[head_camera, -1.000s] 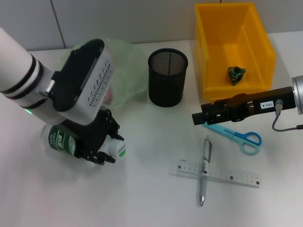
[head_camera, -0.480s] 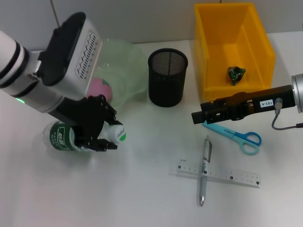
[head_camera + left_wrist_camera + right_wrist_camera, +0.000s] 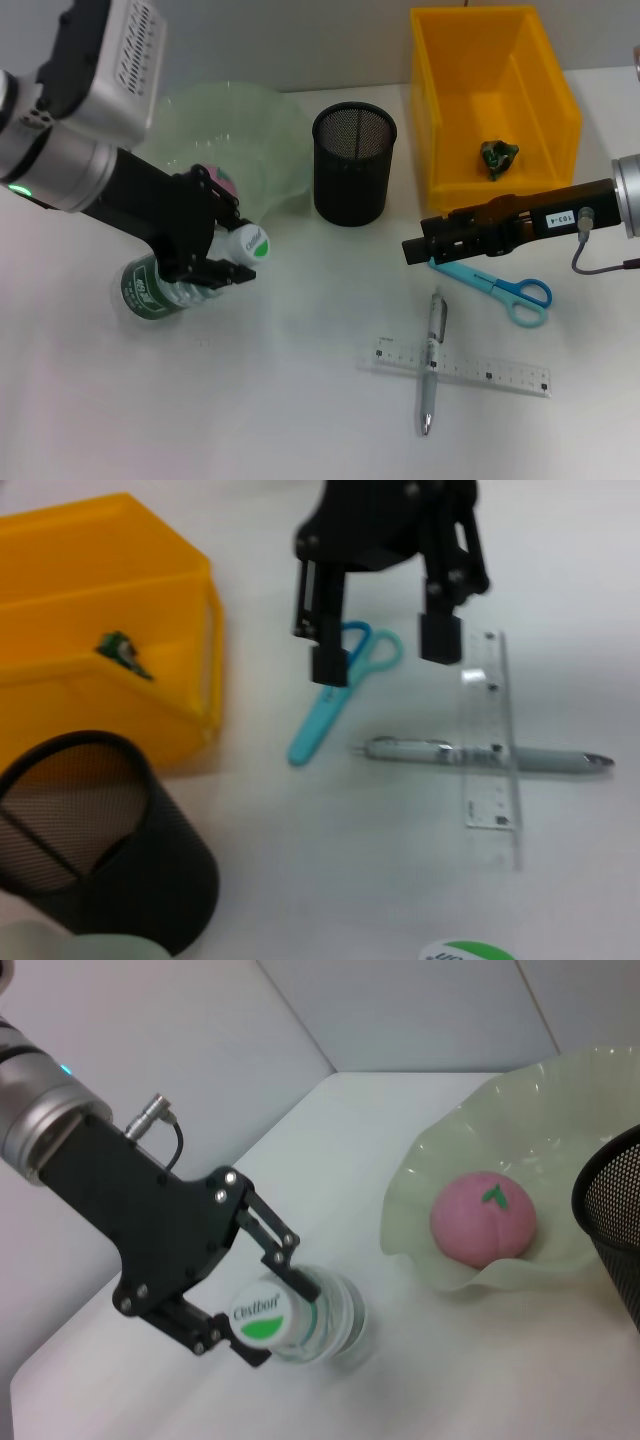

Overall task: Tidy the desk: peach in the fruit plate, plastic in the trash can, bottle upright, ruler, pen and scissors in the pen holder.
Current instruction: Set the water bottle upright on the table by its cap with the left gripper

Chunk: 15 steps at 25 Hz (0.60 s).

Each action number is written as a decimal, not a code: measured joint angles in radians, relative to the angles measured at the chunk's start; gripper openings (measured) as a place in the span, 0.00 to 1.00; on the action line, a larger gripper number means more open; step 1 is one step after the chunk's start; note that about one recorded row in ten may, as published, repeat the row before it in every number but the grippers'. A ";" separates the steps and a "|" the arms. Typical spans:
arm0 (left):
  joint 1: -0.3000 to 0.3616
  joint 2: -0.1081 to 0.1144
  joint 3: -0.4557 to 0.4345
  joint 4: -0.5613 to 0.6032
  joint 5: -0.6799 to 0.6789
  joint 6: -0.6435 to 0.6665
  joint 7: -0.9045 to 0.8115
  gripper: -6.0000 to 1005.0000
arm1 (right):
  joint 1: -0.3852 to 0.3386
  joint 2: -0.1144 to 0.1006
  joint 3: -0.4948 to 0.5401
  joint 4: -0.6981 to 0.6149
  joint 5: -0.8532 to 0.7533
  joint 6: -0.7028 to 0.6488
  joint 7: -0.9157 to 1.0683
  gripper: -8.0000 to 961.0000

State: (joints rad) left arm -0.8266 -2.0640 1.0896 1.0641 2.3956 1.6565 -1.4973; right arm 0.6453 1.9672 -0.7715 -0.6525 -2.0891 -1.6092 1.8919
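Left claw [image 3: 222, 262] is clenched on the bottle [image 3: 170, 285], gripping it just below the white cap; the bottle stands tilted near the bench's left edge, beside the fruit plate [image 3: 275, 130] holding the peach [image 3: 484, 1217]. Right claw [image 3: 385, 655] is released, jaws apart, hovering above the scissors [image 3: 495, 285]. Pen [image 3: 431, 360] lies crosswise under the ruler [image 3: 465, 368] near the front edge.

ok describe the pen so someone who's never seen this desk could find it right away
Start at the yellow bin at the far right of the desk and come toward the robot, past the blue scissors under the right hand. The pen lies on the white table, a slim silver stick crossing under the clear ruler.
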 joint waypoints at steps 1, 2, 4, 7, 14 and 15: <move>-0.001 0.000 -0.021 -0.003 0.000 0.004 -0.007 0.45 | 0.000 0.000 0.000 0.000 0.000 0.000 0.000 0.83; -0.004 0.000 -0.055 -0.007 0.000 0.011 -0.019 0.45 | 0.001 0.000 -0.001 -0.001 0.000 0.000 0.000 0.83; -0.004 0.001 -0.073 -0.008 0.000 0.016 -0.028 0.45 | 0.001 -0.001 -0.005 -0.004 0.000 0.000 0.000 0.83; -0.004 0.001 -0.130 -0.007 -0.001 0.035 -0.045 0.45 | 0.001 -0.001 -0.015 -0.006 0.000 0.000 0.000 0.83; 0.005 0.005 -0.258 -0.008 -0.029 0.060 -0.059 0.45 | 0.001 -0.005 -0.023 -0.009 0.000 0.001 -0.003 0.83; 0.008 0.005 -0.277 -0.008 -0.031 0.064 -0.060 0.45 | 0.003 -0.007 -0.023 -0.009 -0.001 0.001 -0.002 0.83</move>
State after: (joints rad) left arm -0.8181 -2.0589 0.8130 1.0563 2.3649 1.7204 -1.5568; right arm 0.6485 1.9605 -0.7947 -0.6611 -2.0897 -1.6080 1.8895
